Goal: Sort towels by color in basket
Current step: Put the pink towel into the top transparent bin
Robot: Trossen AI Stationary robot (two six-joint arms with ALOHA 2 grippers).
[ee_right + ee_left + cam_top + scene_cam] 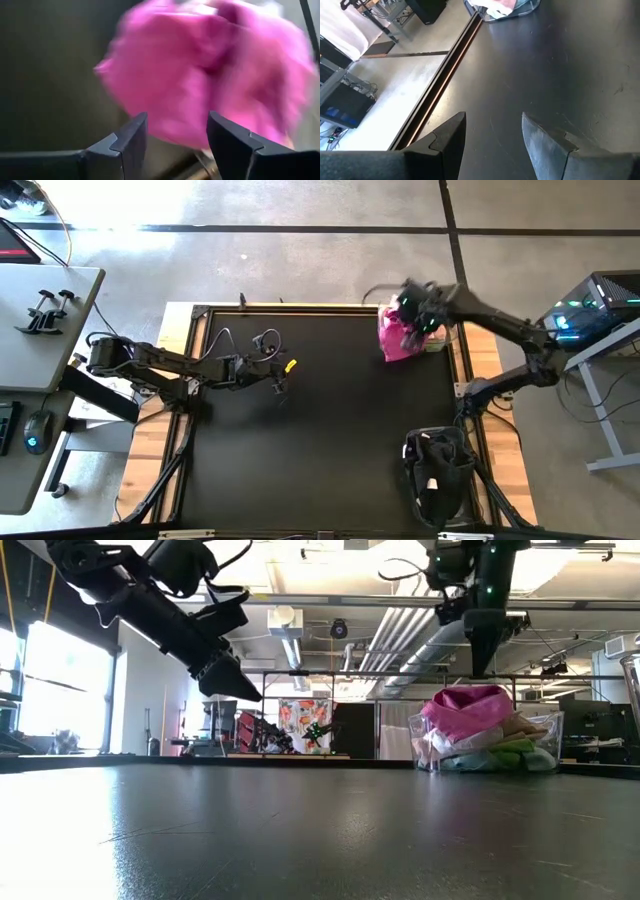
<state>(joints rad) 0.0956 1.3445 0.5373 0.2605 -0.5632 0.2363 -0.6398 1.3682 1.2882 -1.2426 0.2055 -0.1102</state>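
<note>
Black table [320, 430]: crumpled magenta towel [398, 337] tops basket [548, 745].

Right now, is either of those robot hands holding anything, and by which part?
No, nothing is held. The right hand is open above the magenta towel on the basket; the left hand is open over bare table.

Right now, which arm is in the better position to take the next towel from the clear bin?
The right arm. Its gripper hangs open directly over the magenta towel on top of the clear bin. The left gripper is open over bare table near the middle, far from the bin.
</note>
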